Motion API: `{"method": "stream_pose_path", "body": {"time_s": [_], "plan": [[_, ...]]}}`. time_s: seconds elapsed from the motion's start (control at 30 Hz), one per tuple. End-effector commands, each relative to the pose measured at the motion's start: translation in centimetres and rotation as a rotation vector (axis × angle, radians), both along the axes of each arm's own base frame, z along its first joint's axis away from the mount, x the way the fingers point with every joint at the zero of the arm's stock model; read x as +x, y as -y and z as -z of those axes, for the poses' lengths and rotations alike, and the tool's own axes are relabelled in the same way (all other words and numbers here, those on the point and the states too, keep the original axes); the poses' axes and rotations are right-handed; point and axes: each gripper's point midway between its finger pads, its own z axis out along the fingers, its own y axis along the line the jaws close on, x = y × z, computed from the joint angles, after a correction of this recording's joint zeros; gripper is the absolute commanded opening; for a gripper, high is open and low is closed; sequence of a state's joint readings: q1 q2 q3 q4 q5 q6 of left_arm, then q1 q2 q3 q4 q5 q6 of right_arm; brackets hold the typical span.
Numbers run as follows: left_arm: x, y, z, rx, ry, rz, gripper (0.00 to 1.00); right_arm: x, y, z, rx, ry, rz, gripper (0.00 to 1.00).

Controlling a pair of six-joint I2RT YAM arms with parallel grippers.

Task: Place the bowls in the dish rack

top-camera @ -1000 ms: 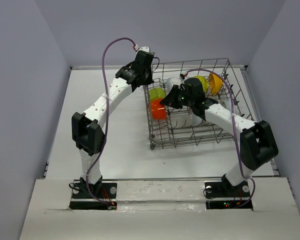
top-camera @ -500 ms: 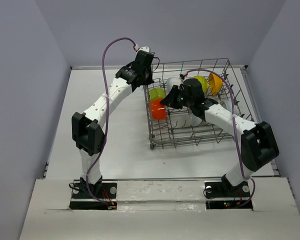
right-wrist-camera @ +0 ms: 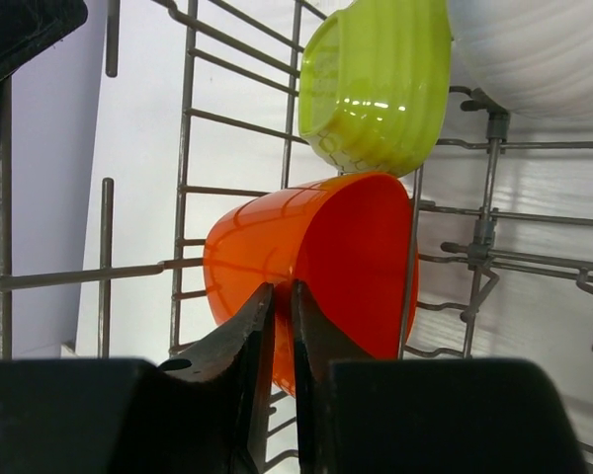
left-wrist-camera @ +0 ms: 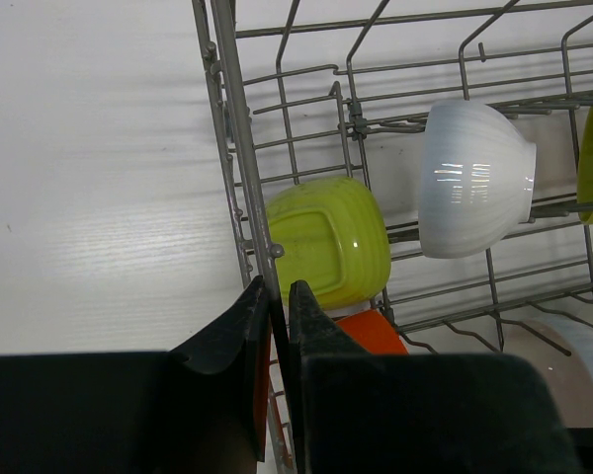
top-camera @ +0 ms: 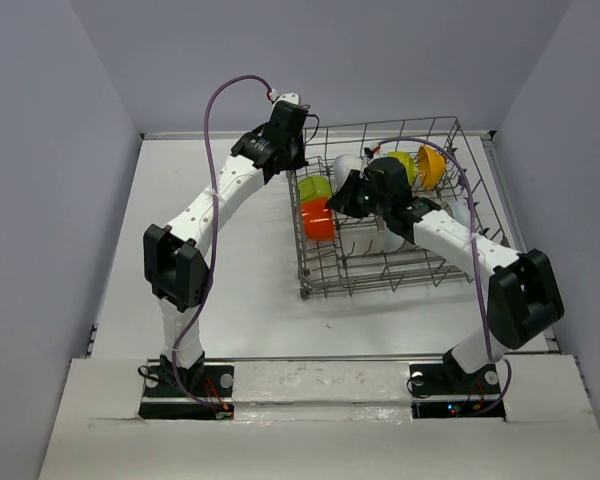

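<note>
a white table [top-camera: 230,270] with a faint grain is seen, closed in on three sides by plain grey-lilac walls [top-camera: 60,150]. at its near edge a paler board [top-camera: 310,385] is laid, and the two arm bases are bolted on it. the rack [top-camera: 380,272] is placed on the right half of the table, close to the far wall, and every bowl that can be seen is kept inside it. at its left side an orange bowl [top-camera: 318,218] is tipped on its side, and a lime bowl [top-camera: 314,187] is set just behind it; whether the two are touching cannot be told. further back a white bowl [top-camera: 346,165] is hung between the prongs, and near the far right corner a yellow bowl [top-camera: 432,165] is stood on edge. the left gripper [left-wrist-camera: 274,296] is brought to the far left corner of the rack from outside, and its jaws are closed on a thick wire of the left wall, which is seen to pass between the two tips. the right gripper [right-wrist-camera: 279,296] is reached into the rack from the right, and its jaws are pinched on the rim of the orange bowl, with only a thin slit left between them. a purple cable [top-camera: 207,125] is looped above the left arm.
</note>
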State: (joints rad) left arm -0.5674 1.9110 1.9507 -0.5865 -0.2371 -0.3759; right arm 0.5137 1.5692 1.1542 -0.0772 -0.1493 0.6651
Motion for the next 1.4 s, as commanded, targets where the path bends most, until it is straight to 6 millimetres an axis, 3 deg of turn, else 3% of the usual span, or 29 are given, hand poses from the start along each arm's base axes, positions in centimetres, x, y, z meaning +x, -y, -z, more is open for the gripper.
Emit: {"method": "stream_pose_path", "body": {"time_s": [0.0, 0.57, 0.7, 0.83, 1.17, 1.37], "plan": [[0.4, -0.1, -6.8, -0.051, 0.169, 0.022, 0.0, 0.5, 2.5, -0.3, -0.07, 0.035, 0.071, 0.01], [0.5, 0.1, -6.8, -0.054, 0.172, 0.028, 0.0, 0.6, 2.9, 0.6, -0.11, 0.03, 0.076, 0.01], [0.6, 0.0, -6.8, -0.053, 0.172, 0.029, 0.0, 0.6, 3.8, -1.4, -0.121, 0.067, 0.108, 0.24], [0.6, 0.1, -6.7, -0.054, 0.171, 0.029, 0.0, 1.1, 4.3, -2.6, -0.131, 0.099, 0.141, 0.33], [0.5, -0.1, -6.9, -0.048, 0.173, 0.027, 0.0, 0.5, 0.9, -4.3, 0.023, 0.116, 0.007, 0.34], [0.5, 0.0, -7.0, -0.049, 0.175, 0.03, 0.0, 0.4, -0.3, -4.8, 0.064, 0.116, -0.049, 0.4]]}}
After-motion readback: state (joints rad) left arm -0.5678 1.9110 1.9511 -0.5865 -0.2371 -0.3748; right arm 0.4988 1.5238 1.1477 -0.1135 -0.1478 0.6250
